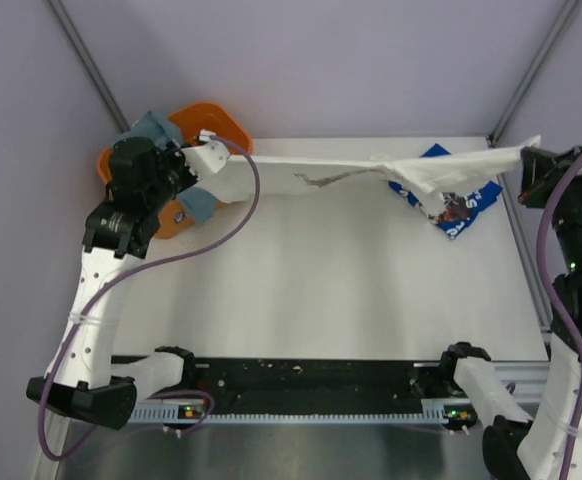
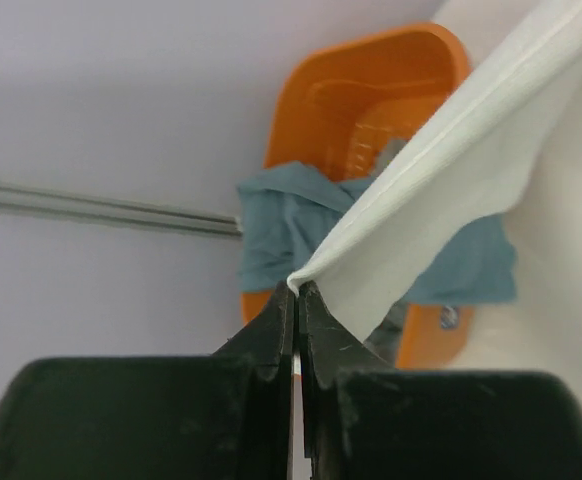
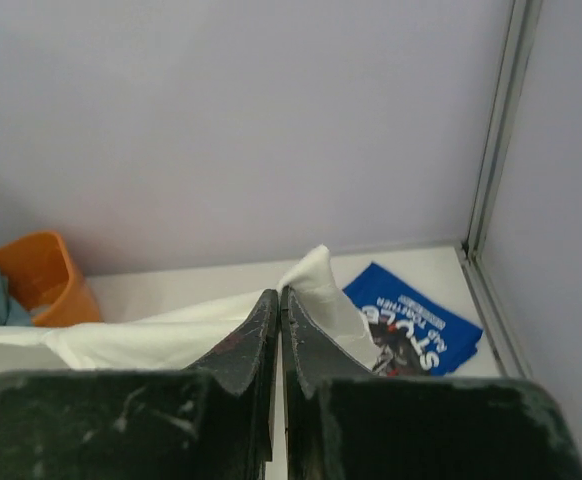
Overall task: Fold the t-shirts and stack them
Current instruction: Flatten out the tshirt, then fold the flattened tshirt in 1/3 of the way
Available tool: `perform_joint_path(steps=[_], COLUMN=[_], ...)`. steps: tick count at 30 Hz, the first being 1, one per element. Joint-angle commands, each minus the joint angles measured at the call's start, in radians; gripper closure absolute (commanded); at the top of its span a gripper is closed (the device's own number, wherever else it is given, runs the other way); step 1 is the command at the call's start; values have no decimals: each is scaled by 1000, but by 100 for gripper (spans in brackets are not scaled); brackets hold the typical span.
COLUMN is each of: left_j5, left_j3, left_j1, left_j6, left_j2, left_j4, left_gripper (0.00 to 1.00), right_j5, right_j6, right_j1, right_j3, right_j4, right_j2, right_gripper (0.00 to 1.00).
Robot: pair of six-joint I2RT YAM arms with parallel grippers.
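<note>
The white t-shirt hangs stretched across the upper frame, long axis left to right. The left gripper and right gripper each clamp one end. The royal-blue t-shirt lies on the table at upper right, under the right end.

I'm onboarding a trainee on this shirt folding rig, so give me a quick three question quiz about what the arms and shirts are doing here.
1. True or false: the large white cloth t-shirt lies folded flat.
2. Where on the table is the royal-blue t-shirt with white lettering? A) far left B) far right C) near edge
3. Fill in: the orange plastic basket holds a ____ cloth.
Key: 1 false: it hangs stretched between the left gripper and right gripper, both shut on it. 2 B. 3 grey-blue.
</note>
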Motion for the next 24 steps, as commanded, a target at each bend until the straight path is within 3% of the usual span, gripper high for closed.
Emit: perform_joint_path(steps=[1,6,16,20,24], left_j5=[145,237,209,228,202], left_j3=[-52,-197,-654,-714,-719], left_j1=[10,12,12,12,12], left_j6=[51,74,56,73,26], left_j2=[-103,-173,-265,-261,-200], left_j4=[-307,-551,-700,-662,-443], left_gripper=[100,100,100,100,100], right_j5=[-44,-186,-405,-359,-295], right_j6=[-11,71,168,183,221], right_j1=[-10,-10,-8,-10,-10], right_j3=[-205,-391,-729,-787,-896], right_j4=[-50,-246,-538,-538,-341], right_j2=[-181,-268,-405,-428,-378], right_gripper=[100,100,100,100,100])
